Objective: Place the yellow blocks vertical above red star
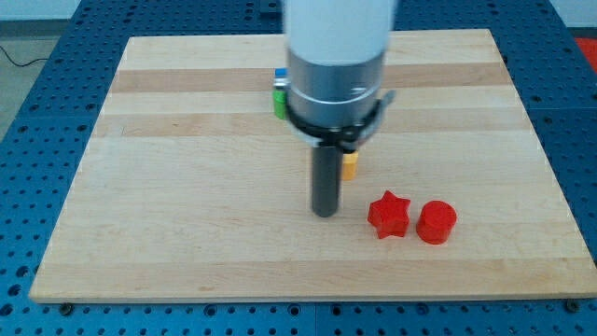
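Observation:
A red star [389, 214] lies on the wooden board [187, 187] at the view's lower right. A yellow block [350, 165] shows partly behind the rod, up and left of the star; its shape is hidden. My tip [326, 214] rests on the board just left of the red star and just below-left of the yellow block. I cannot tell if the rod touches the yellow block. Any other yellow block is hidden.
A red cylinder [436, 222] stands right next to the star on its right. A green block [279, 101] and a blue block [280, 74] peek out left of the arm's body near the view's top. Blue perforated table surrounds the board.

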Robot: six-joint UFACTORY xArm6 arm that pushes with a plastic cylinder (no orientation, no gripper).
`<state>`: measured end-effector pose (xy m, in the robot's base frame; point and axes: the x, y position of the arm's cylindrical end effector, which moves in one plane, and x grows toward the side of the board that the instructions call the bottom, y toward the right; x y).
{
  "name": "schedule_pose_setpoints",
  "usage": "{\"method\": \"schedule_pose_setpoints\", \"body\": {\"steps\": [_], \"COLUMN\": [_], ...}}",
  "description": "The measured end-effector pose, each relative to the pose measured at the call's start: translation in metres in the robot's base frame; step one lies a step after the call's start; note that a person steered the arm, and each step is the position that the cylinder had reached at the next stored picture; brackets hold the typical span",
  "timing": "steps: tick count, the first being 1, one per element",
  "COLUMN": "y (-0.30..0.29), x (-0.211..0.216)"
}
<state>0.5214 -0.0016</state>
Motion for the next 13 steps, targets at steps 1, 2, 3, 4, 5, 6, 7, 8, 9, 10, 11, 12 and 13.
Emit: {"method": "schedule_pose_setpoints", "body": {"steps": [1,2,3,4,5,6,7,8,9,10,11,12,13], "y": [-0.014,-0.003,0.014,0.021,-0.004,-0.052,-0.069,-0.052,-0.025,0.009,0.037,0.045,0.047], "x": [-0.021,-0.043,-0.062,-0.069,-0.059,-0.067,-0.095,-0.116,-0.129,-0.127,-0.113,-0.092,-0.080]}}
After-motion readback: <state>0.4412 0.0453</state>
